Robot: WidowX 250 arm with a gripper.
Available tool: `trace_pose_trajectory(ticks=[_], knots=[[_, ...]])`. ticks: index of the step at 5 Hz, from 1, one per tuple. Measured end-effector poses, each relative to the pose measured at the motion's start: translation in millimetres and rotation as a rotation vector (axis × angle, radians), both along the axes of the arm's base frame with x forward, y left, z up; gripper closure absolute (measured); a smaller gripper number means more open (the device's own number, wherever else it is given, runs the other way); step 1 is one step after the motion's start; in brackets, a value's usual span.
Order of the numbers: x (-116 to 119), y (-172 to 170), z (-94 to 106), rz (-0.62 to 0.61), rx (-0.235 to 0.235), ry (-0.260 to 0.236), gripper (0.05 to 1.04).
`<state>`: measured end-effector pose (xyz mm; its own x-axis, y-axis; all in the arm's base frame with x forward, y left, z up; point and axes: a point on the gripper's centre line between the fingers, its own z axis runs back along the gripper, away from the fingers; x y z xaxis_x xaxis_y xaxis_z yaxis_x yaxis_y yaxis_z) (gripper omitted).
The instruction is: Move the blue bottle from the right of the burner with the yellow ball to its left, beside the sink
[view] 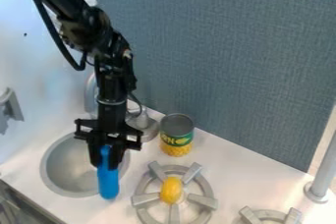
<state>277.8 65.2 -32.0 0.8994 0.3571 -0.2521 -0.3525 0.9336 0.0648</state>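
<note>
Gripping a long blue object point(108, 184) by its upper end, the partly closed hand point(107, 164) is hanging beside the sink's rim point(46, 169). That high hold is risking a swing or slip, perhaps knocking the nearby burner point(146, 199).

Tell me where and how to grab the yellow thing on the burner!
Probably around its middle, from straight above. The yellow thing is longer than wide, so pinch its two long sides; the burner's prongs surround it, making sideways harder.
</note>
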Motion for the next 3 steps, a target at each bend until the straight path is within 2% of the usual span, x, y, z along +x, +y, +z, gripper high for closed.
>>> trace_pose_trajectory(ticks=[1, 2, 3], knots=[[1.4, 1.9, -9.2, 0.019, 0.005, 0.051, 0.697], [2.7, 0.9, -11.6, 0.015, 0.003, 0.061, 0.697], [0.5, -3.4, -11.6, 0.004, -0.029, 0.061, 0.697]])
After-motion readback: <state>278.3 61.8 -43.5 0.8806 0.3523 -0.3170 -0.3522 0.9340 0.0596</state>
